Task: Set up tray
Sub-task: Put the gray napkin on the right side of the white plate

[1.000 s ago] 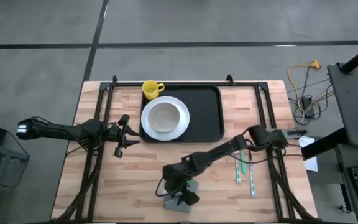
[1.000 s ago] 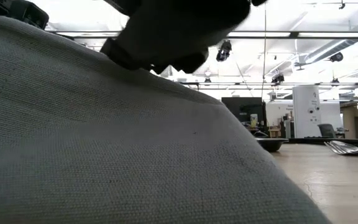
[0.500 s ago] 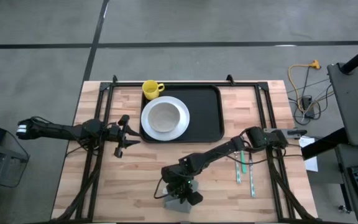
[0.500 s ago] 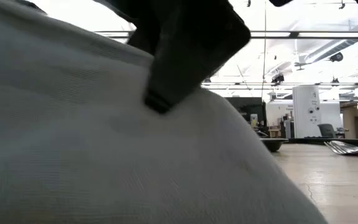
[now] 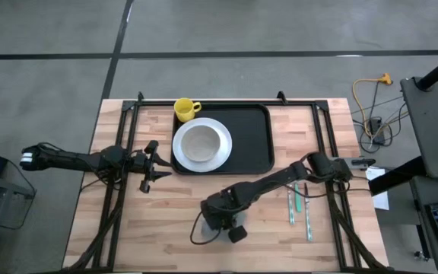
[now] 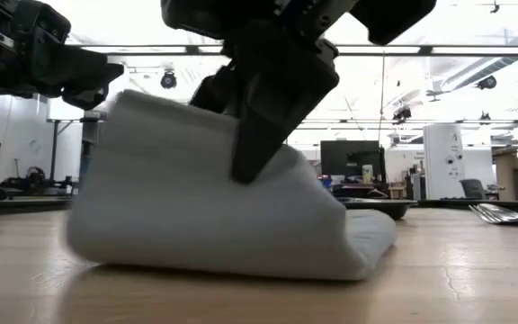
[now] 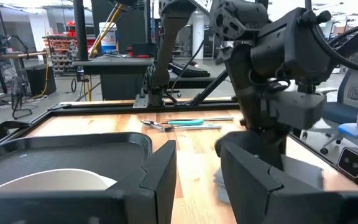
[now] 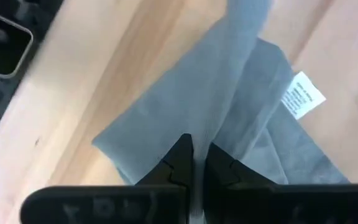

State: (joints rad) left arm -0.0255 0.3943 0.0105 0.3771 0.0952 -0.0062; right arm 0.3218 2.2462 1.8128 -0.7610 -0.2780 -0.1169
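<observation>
- Grey cloth napkin point(image 6: 232, 211) is pinched in my right gripper point(image 5: 226, 221), jaws shut tight on a raised fold; the rest of it drapes to the counter point(image 5: 173, 221) near the front edge, roughly mid-width.
- Black tray point(image 5: 251, 141) sits at the back of the counter, long axis running left-right, well apart from the napkin.
- Key relation: from the right jaws the tray lies straight toward the back edge and slightly to the right; its bare right half is the nearest free spot.
- White plate point(image 5: 201, 144) fills the tray's left half; yellow mug point(image 5: 185, 109) sits at the tray's back left corner, touching or just beside the rim, can't tell which.
- Left gripper point(image 5: 152, 166) hovers just beside the tray's left rim, jaws partly apart, holding nothing. It's nearer the tray, but the right arm has the cloth.
- Cutlery point(image 5: 300, 205) lies on the counter to the right, between the napkin and the right arm's base.
- My guess at the next move: carry the napkin back toward the tray; risk is the trailing corner dragging over the rim.
</observation>
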